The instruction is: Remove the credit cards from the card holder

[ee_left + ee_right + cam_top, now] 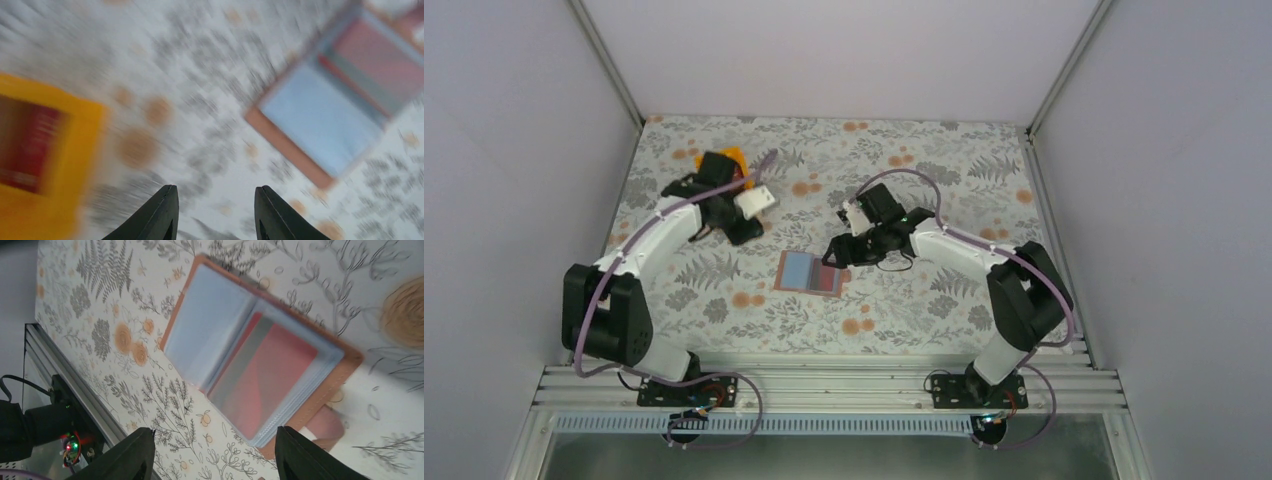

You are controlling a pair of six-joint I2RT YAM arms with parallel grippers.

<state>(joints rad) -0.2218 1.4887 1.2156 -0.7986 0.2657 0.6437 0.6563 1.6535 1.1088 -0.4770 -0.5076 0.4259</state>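
The card holder (810,272) lies open on the floral table, tan-edged with pale blue sleeves. A red credit card (272,372) sits inside its clear sleeve on one half; the other half looks empty. The holder also shows, blurred, in the left wrist view (330,105). Another red card (27,142) lies in the orange tray (75,165). No teal-green card is in view. My right gripper (215,460) is open and empty, hovering just off the holder's right edge (836,252). My left gripper (215,210) is open and empty over bare table between tray and holder (746,230).
The orange tray (724,160) sits at the back left, partly hidden by my left arm. The holder's tan strap (327,427) sticks out from its side. A metal rail (824,385) runs along the near table edge. White walls enclose the table.
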